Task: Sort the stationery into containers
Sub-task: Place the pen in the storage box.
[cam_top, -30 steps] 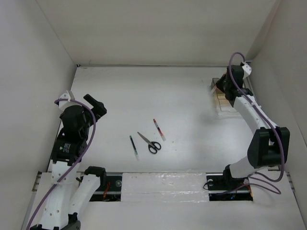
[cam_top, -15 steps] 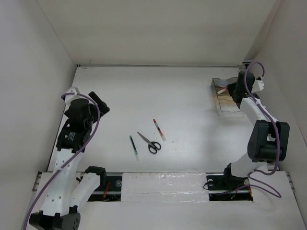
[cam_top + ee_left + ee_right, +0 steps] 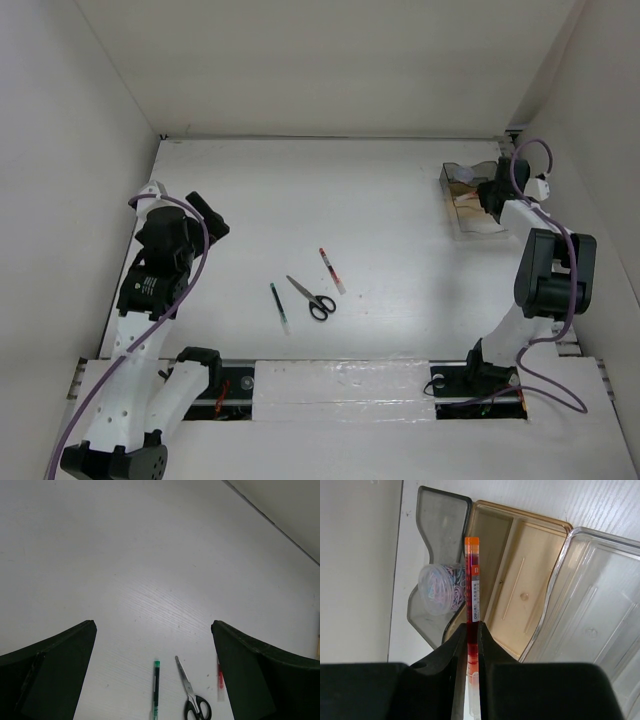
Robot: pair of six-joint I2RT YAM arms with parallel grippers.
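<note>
On the left of the matte white worktop (image 3: 380, 200), the left gripper (image 3: 205, 215) hangs with its black fingers spread. Mid-worktop lie a thin dark pen (image 3: 279, 306), black-handled steel scissors (image 3: 312, 298) and a red-and-white pen (image 3: 332, 270), each apart. Far right, the right gripper (image 3: 472, 630) pinches a translucent orange-capped pen (image 3: 472, 580) over the glossy organiser (image 3: 540, 522), whose wavy-edged smoky compartment holds a round tub of paper clips.

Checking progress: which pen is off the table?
The orange-capped red pen, gripped by the right gripper above the organiser; the dark pen and red-and-white pen lie loose beside the scissors.
</note>
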